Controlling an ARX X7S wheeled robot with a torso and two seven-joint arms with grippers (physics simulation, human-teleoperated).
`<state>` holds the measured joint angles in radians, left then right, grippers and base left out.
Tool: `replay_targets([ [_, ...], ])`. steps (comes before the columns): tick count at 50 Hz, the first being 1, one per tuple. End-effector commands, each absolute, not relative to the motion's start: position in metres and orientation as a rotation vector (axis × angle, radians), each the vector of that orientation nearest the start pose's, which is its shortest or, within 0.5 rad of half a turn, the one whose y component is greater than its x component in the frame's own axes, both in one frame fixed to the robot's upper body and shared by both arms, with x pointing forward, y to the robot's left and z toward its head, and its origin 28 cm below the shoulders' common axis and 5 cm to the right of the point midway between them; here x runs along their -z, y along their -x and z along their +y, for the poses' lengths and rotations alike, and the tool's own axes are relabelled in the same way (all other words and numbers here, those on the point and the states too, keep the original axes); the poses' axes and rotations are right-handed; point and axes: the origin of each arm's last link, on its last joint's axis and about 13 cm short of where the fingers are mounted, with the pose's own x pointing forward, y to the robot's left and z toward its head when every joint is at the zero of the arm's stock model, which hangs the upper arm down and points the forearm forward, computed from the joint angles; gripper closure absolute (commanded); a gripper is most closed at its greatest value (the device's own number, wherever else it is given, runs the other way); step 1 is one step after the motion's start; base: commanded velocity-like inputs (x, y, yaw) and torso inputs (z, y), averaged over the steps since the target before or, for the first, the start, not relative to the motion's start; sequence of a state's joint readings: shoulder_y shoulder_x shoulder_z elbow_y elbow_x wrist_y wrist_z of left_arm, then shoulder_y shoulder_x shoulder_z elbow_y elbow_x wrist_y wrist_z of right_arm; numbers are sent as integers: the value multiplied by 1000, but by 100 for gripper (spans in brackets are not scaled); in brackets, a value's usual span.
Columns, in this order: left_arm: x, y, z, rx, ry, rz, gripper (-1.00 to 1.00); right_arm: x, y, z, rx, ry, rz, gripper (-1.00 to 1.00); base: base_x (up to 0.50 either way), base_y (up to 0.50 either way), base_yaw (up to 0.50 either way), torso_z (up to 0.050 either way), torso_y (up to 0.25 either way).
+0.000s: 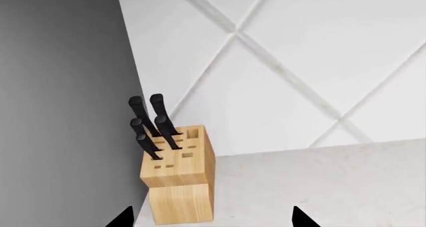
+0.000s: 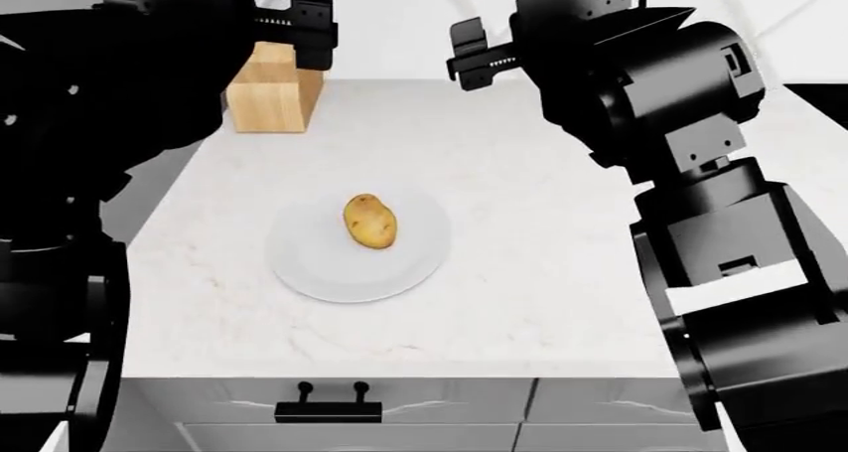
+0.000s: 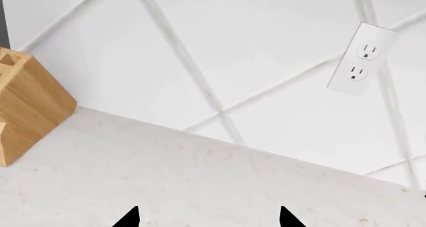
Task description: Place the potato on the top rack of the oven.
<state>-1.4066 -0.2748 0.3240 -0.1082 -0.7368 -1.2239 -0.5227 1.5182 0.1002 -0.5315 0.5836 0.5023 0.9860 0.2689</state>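
In the head view, the left gripper [image 2: 308,25] sits at the upper left of the frame, raised above the white speckled stone countertop [image 2: 530,273] and in front of the pale wooden knife block [image 2: 274,96], which stands at the counter's far left corner. The left wrist view shows that block [image 1: 178,179] holding black-handled knives [image 1: 151,124] against a white wall of diagonal tiles [image 1: 300,62]; only two dark fingertips [image 1: 123,218] peek in at the lower edge of that frame, set well apart with nothing between them, so the left gripper is spread and empty. Near the centre of the head view, slightly left, the small oval yellow-tan potato [image 2: 371,221] lies on a round white plate [image 2: 305,263], well apart from both grippers. Below it, at the bottom edge, a white drawer front with a black handle [image 2: 329,408] shows. At the upper centre-right, the right gripper [image 2: 471,50] hangs above the counter's far side. In the right wrist view its two dark fingertips [image 3: 127,218] also stand apart over bare counter [image 3: 199,177], holding nothing, with a white wall socket [image 3: 359,60] at the upper right of that frame.
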Motion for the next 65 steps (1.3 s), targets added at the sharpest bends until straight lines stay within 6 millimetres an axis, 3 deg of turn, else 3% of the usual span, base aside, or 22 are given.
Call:
replay_targets([
  [1,-341,-339,204,-39,-127,40,-100,-323,-389,-59,-54,271,146,-100,0,0,0,0,0],
  [20,-344,-337,203,-35,-125,32,-100,-315,-386,-56,-85,282,227,-100,0,0,0,0,0],
  [46,-346,-335,199,-14,-123,24,-100,-317,-375,-32,-231,320,295,-100,0,0,0,0,0],
  [65,-343,-335,200,-4,-113,27,-100,-291,-369,-11,-307,384,319,-100,0,0,0,0,0],
])
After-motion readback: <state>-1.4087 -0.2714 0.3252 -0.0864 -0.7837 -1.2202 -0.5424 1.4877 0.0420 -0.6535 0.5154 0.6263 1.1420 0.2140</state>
